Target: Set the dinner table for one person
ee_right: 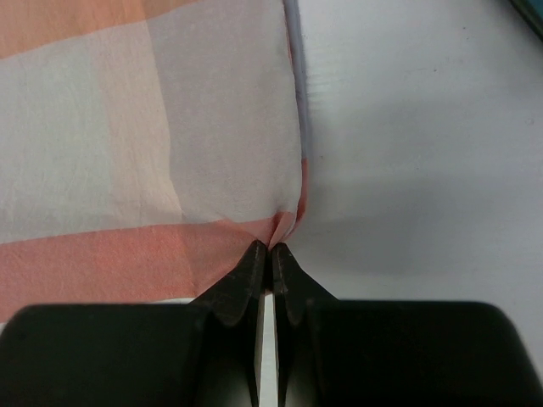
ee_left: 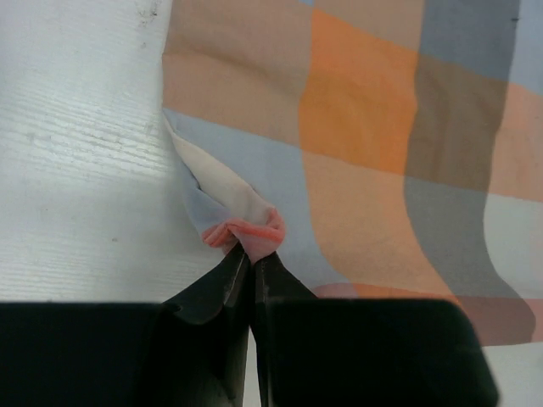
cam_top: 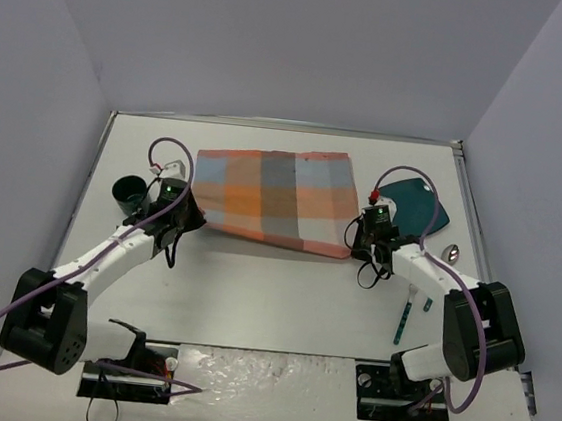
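Note:
An orange, blue and grey plaid placemat (cam_top: 274,198) lies spread on the white dinner table (cam_top: 283,291), towards the back. My left gripper (cam_top: 185,223) is shut on its near left corner, which bunches up between the fingertips in the left wrist view (ee_left: 251,254). My right gripper (cam_top: 359,245) is shut on its near right corner, pinched at the tips in the right wrist view (ee_right: 271,248). The placemat fills the upper part of both wrist views (ee_left: 365,127) (ee_right: 144,127).
A dark green cup (cam_top: 129,193) stands left of the placemat. A teal plate (cam_top: 414,206) lies to the right, with a metal spoon (cam_top: 449,253) beside it. Teal-handled cutlery (cam_top: 405,322) lies near the right arm. Grey walls enclose the table.

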